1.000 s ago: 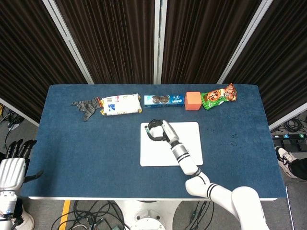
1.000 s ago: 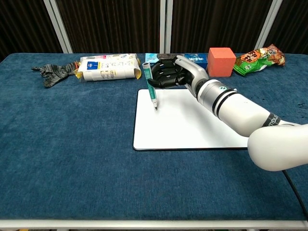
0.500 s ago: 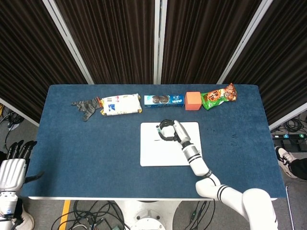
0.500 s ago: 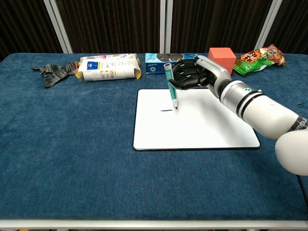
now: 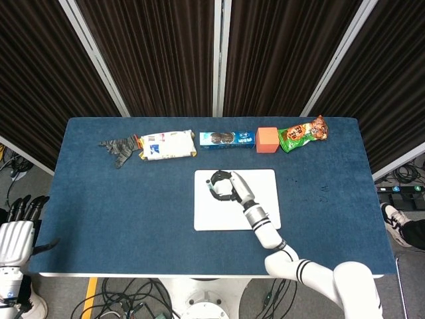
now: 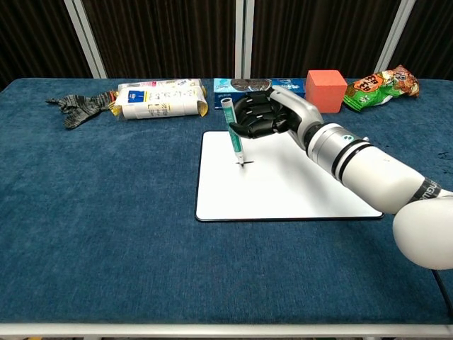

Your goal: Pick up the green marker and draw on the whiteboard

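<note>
Chest view: right hand [image 6: 265,115] holds green marker [image 6: 233,134] upright

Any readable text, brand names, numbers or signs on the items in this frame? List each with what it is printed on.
None can be read for certain.
Blue cookie box: print too small.
White and yellow package: label blurred.
Green snack bag: lettering blurred.
Green marker in the right robot hand: no legible print.
Whiteboard: only a short pen mark.

Right robot hand [image 6: 265,117] curled closed, left robot hand [image 5: 14,234] idle.
</note>
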Robot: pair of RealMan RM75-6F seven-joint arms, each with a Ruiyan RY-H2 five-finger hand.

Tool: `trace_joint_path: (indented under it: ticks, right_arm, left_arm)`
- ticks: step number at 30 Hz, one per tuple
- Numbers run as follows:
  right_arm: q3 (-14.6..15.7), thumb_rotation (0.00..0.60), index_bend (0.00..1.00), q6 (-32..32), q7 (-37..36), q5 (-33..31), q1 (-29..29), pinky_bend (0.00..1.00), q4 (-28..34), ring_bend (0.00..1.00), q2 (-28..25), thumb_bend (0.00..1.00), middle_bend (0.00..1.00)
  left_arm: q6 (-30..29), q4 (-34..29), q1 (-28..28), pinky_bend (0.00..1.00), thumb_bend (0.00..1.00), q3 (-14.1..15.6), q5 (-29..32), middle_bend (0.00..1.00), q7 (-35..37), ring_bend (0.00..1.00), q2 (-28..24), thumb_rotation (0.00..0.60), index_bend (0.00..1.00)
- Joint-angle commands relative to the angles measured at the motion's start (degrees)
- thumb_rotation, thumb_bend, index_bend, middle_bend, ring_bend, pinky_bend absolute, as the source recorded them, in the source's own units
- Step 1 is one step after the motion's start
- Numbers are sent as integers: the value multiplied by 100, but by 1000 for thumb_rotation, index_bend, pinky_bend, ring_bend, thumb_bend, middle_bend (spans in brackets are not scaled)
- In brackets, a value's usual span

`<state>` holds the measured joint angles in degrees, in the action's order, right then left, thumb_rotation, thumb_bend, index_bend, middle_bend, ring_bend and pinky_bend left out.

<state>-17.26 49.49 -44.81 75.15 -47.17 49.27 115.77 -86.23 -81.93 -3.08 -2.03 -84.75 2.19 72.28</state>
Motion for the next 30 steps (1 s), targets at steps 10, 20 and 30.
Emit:
trace_joint_path:
  ticks: [10, 20, 30]
  right_arm:
    - [56, 600, 724, 4, 156, -19, 95, 286, -277, 359, 18, 534, 563]
    - [216, 600, 727, 662, 37, 302, 649, 242, 974, 358, -893, 532, 562]
    - [640, 600, 728, 965, 3664, 491, 991, 202, 1947, 355, -2705, 529, 562]
  left_arm:
    - [-39, 116, 34, 0, 0, 2, -16, 121, 118, 0, 48, 600, 125]
    - [-65, 151, -16, 0, 0, -13, -118, 121, 145, 0, 100, 600, 124]
    - [-1, 30, -79, 0, 0, -13, -157, 120, 28, 0, 12, 600, 124]
